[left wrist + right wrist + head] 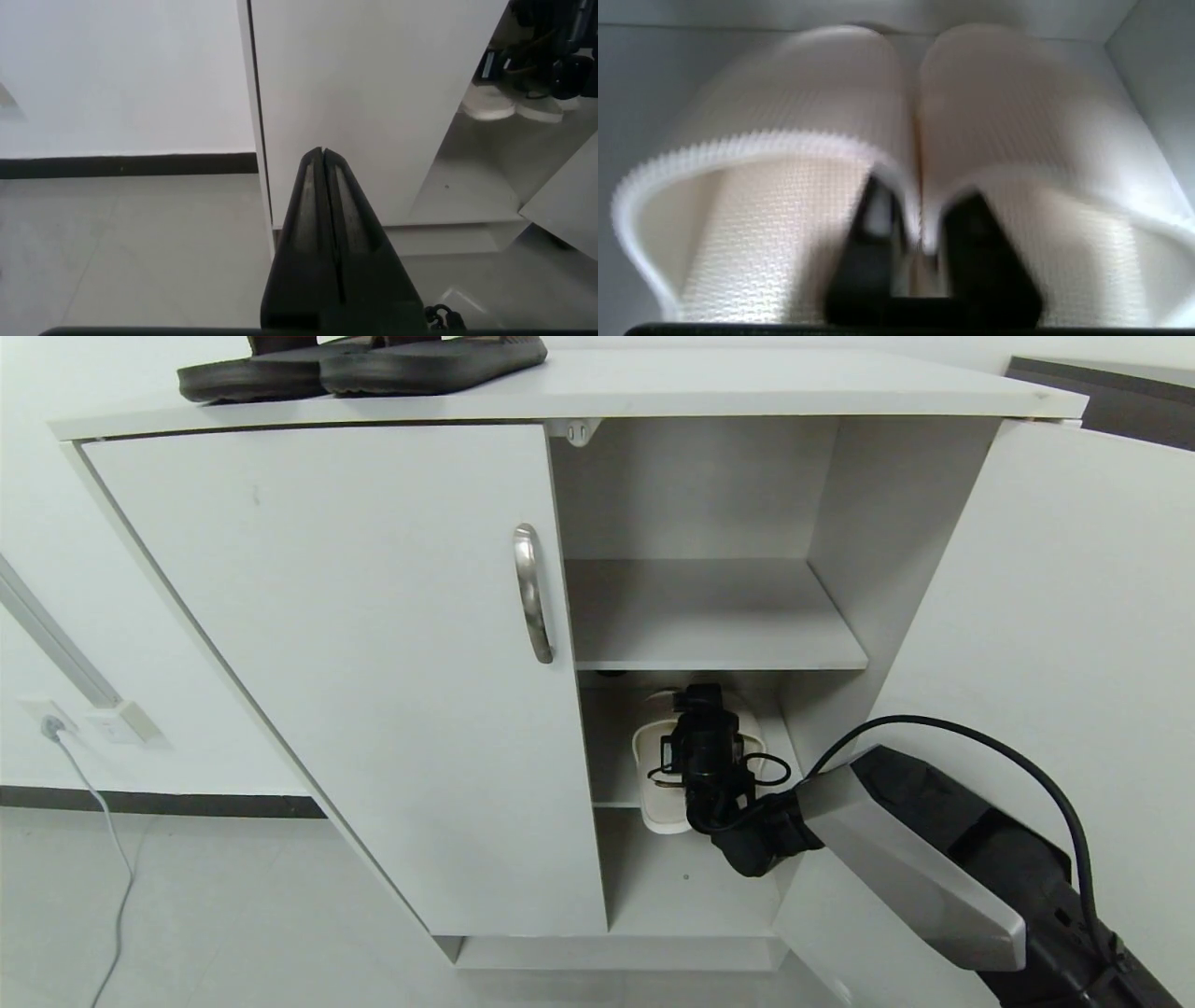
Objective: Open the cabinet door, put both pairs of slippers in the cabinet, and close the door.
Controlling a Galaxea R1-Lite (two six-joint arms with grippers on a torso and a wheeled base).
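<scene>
White cabinet [700, 392] takes up most of the head view; left door [355, 663] shut, with a metal handle [530, 593] at its right edge near frame centre; right door [1055, 616] swung open at the right of the frame; black slippers [364, 364] sit side by side on the cabinet top, upper left, partly cut off by the frame edge; white slippers [653, 784] are inside the cabinet, in the compartment under the middle shelf [709, 616], just below frame centre, heels at the front edge; right gripper [702, 728] reaches into that compartment, fingers [873, 224] pinched on the touching inner edges of the white pair; left gripper [322, 159] has jaws pressed together, holding nothing, low outside the shut door above the grey floor [121, 243]; wall socket [51, 723] with a cable [117, 859] at the left edge.
</scene>
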